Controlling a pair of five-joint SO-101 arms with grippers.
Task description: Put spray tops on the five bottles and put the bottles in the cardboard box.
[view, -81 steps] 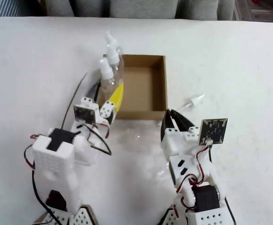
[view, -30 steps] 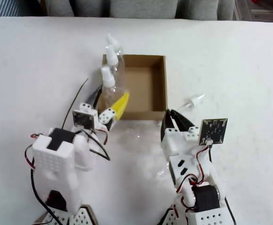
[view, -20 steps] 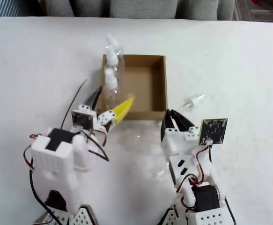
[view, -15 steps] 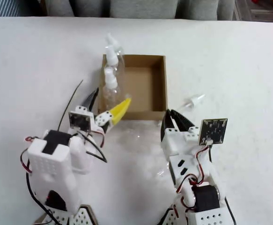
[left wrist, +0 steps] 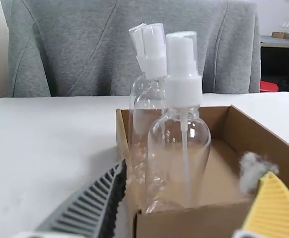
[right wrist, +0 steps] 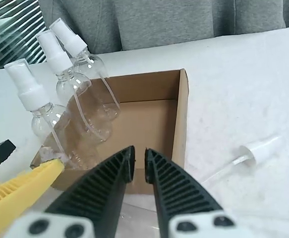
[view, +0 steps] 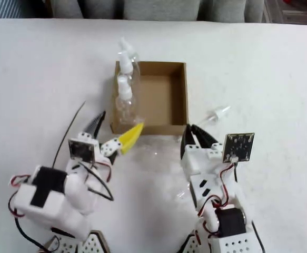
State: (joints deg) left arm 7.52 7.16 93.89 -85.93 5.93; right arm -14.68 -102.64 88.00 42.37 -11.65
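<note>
Three clear plastic bottles with white spray tops [view: 125, 89] stand upright inside the open brown cardboard box [view: 184, 92], lined up along the wall on the left arm's side. By that count the job looks a little over half done, with two bottles left to cap and box. One loose white spray top with its thin dip tube [view: 217, 112] lies on the white table [view: 269, 58] just beside the box's other side, near the right arm. Faint glassy shapes [view: 153, 153] lie on the table between the arms, just in front of the box; they may be the uncapped bottles, but I cannot tell.

The left gripper [view: 121, 120], with one black and one yellow finger, hangs at the near corner of the box with its fingers spread wide and nothing between them. The right gripper [right wrist: 139, 151], black, sits in front of the near wall with its fingers drawn almost together around nothing.

The free half of the box is open for the rest. The tall tops already in place could be knocked by a bottle lowered in beside them, and the near wall stands between both grippers and the inside
</note>
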